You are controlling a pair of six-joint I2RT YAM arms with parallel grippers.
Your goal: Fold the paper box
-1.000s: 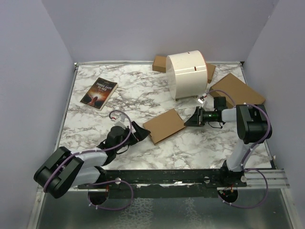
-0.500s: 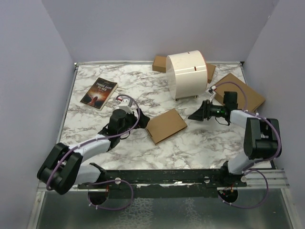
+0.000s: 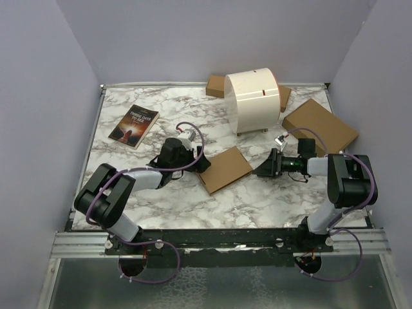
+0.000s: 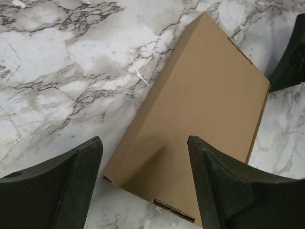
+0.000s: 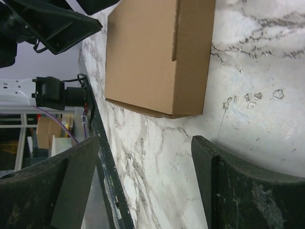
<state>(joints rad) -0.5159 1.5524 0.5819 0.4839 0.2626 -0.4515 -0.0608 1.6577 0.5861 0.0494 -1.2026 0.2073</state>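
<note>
The paper box point(image 3: 223, 169) lies folded shut and flat on the marble table, a thin brown cardboard mailer. My left gripper point(image 3: 202, 165) is at its left end, open. In the left wrist view the box point(image 4: 205, 105) lies just ahead and the two black fingers point(image 4: 71, 186) of the left gripper point(image 4: 144, 140) stand wide apart above its near corner, holding nothing. My right gripper point(image 3: 262, 169) sits a little off the box's right side, open. In the right wrist view the right gripper point(image 5: 145, 140) has only bare table between its fingers, with the box point(image 5: 152, 52) beyond them.
A book point(image 3: 134, 125) lies at the back left. A large white rounded container point(image 3: 252, 101) stands at the back centre with cardboard scraps point(image 3: 215, 85) behind it. A bigger brown cardboard box point(image 3: 320, 125) lies at the right. Purple walls enclose the table.
The left arm has swung forward to the box's left end, its jaws narrowing slightly. The right gripper has opened, let go of the box's right edge and backed off a little.
</note>
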